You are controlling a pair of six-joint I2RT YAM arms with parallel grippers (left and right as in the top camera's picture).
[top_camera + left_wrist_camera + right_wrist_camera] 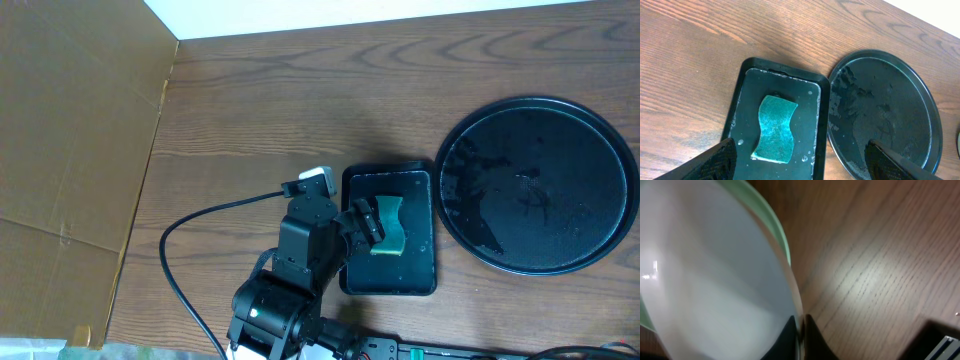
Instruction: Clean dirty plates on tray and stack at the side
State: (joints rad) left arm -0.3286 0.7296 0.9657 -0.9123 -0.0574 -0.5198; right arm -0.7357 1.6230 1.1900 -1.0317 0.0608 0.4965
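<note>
A white plate (705,280) fills the left of the right wrist view, blurred and very close. My right gripper (801,330) is shut on its rim, above the wooden table. A pale green rim (777,227) shows just behind the plate; I cannot tell what it belongs to. The right arm and the plates are out of the overhead view. The round black tray (540,185) at the right is wet and holds no plates; it also shows in the left wrist view (885,110). My left gripper (365,225) (801,160) is open and empty above the teal sponge (388,225) (776,129).
The sponge lies in a small rectangular black tray (390,275) (747,100) just left of the round tray. A cardboard sheet (70,130) covers the table's left side. A black cable (175,260) loops left of the left arm.
</note>
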